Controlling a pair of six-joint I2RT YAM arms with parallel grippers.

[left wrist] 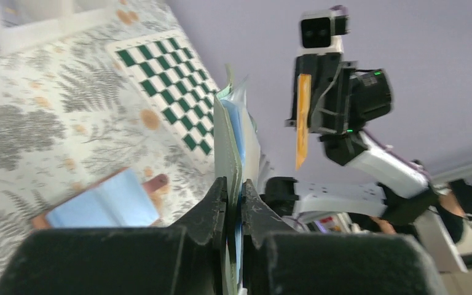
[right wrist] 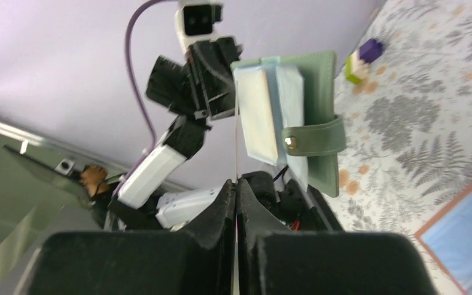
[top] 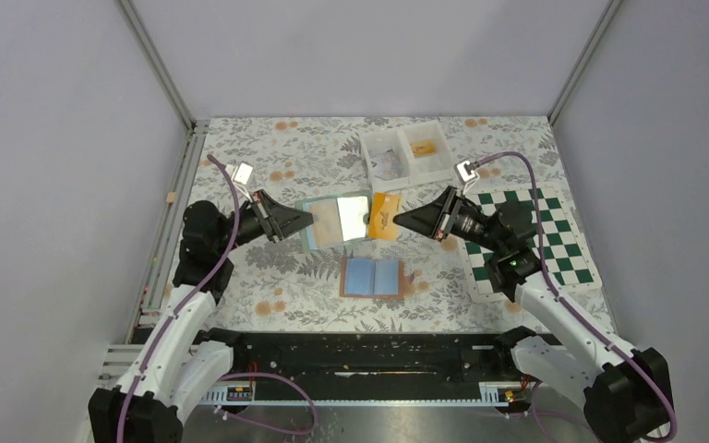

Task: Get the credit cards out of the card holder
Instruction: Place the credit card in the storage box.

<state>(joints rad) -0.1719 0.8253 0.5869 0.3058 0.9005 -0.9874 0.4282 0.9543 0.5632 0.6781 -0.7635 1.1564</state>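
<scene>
Green card holder (top: 328,223) hangs open above the middle of the bench (top: 268,157), a fern-and-flower printed cloth between plain grey walls. Left jaws are clenched on its edge, with pale blue pocket pages and a snap strap showing. Right jaws grasp a thin orange card (top: 384,217) just beside it. A tan card holder (top: 372,277) lies open nearer the front edge. By the back edge, a white tray (top: 405,155) holds a grey scrap and an orange piece.
</scene>
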